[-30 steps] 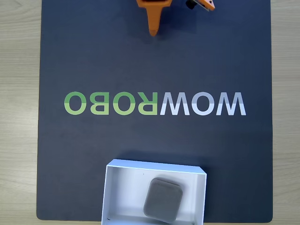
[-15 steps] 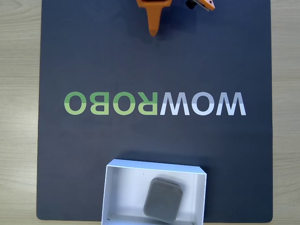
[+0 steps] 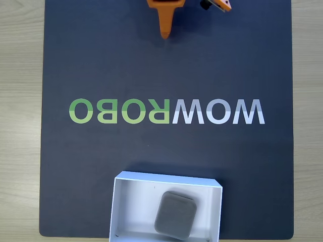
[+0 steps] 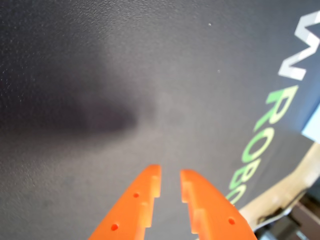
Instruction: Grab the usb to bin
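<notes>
The orange gripper [image 4: 170, 176] hovers over bare mat in the wrist view with its two fingers nearly together, a narrow gap between the tips and nothing held. The fingers [image 4: 142, 192] are flat printed plastic, stepped along their inner edges and pierced by small round holes. In the fixed view the gripper [image 3: 165, 34] sits at the top edge, one tapered finger pointing down toward the mat's middle.

Beneath it lies a dark mat [image 3: 101, 65] with a fine pebbled grain, printed with a green-and-white WOWROBO logo [image 3: 166, 111]. The mat rests on a pale wood-grain table [image 3: 20, 126].

Well away, at the bottom edge of the fixed view, stands the bin [image 3: 117, 206], a shallow white box with thin, card-like walls. The usb [image 3: 174, 213] lies flat inside it, right of centre and turned slightly askew, clear of the top and left walls; whether it touches the near wall I cannot tell. With the block in the box, the task looks finished.

The usb is a matte gray square with rounded corners, and it looks rigid, light and not fragile. Its dull finish should give the plastic fingers fair purchase, though the rounded corners could slip. The best hold would be across two opposite flat sides, jaws coming straight down. The bin's light walls would probably shift if nudged.
</notes>
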